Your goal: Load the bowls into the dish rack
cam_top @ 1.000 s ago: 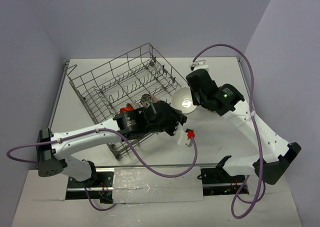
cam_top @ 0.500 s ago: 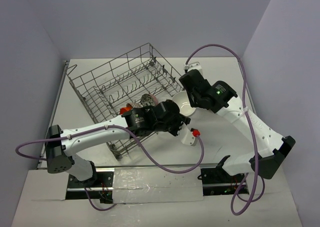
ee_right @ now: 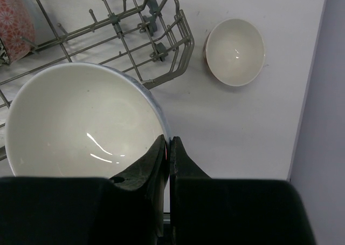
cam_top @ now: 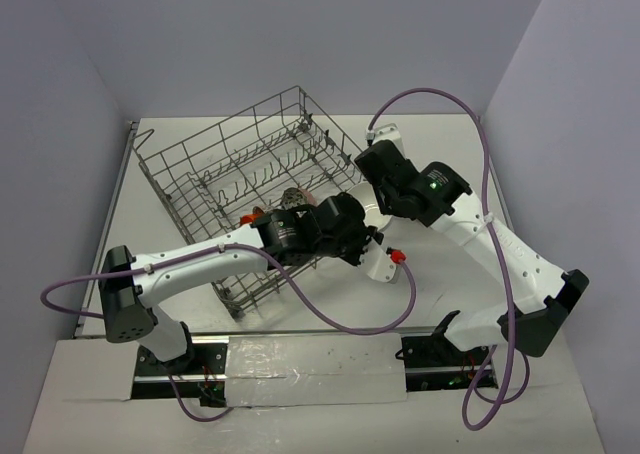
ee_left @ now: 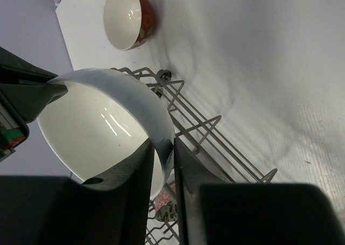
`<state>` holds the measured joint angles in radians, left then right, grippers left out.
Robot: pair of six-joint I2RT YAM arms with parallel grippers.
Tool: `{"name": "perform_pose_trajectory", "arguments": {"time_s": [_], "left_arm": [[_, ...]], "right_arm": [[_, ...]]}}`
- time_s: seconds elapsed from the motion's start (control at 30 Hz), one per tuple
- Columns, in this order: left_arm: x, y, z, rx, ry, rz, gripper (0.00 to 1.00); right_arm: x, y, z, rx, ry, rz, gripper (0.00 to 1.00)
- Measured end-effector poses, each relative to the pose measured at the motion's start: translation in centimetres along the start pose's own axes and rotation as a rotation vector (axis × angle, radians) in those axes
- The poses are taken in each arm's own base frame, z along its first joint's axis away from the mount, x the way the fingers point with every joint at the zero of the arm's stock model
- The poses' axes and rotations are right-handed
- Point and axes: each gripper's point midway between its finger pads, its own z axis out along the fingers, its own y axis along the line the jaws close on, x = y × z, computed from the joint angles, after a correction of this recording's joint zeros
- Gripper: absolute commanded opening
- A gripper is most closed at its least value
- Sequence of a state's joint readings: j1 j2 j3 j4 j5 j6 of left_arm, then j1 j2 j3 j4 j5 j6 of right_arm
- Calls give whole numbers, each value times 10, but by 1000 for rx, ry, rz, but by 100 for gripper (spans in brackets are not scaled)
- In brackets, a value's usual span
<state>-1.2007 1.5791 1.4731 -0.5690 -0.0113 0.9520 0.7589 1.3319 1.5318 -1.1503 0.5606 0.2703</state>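
A bowl, white inside and grey-blue outside (cam_top: 372,212), hangs above the near right corner of the dish rack (cam_top: 190,179). My right gripper (ee_right: 168,143) is shut on its rim. My left gripper (ee_left: 163,154) is closing on the opposite rim, one finger inside and one outside. The rack shows in the left wrist view (ee_left: 200,127) and the right wrist view (ee_right: 161,46). A second bowl, white inside and red outside (ee_left: 128,15), sits on the table just past that rack corner and also shows in the right wrist view (ee_right: 234,52); it is hidden in the top view.
In the rack's near right part, a bowl (cam_top: 291,200) leans among the tines with an orange-red one (cam_top: 254,217) beside it. A red patterned bowl (ee_right: 13,24) shows there from the right wrist. Grey walls close the table at the back and both sides.
The right arm held the white bowl almost still near the rack corner. The left gripper reached right and is closing on the bowl's other rim.
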Motion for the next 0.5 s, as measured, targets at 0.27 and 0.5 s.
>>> {"name": "perform_pose_trajectory", "arguments": {"time_s": [0.27, 0.5], "left_arm": [[6, 0, 1, 13, 10, -49, 0], [5, -1, 0, 15, 8, -60, 0]], "right_arm": [[-2, 1, -2, 6, -13, -7, 0], [-2, 2, -3, -8, -18, -10, 30]]}}
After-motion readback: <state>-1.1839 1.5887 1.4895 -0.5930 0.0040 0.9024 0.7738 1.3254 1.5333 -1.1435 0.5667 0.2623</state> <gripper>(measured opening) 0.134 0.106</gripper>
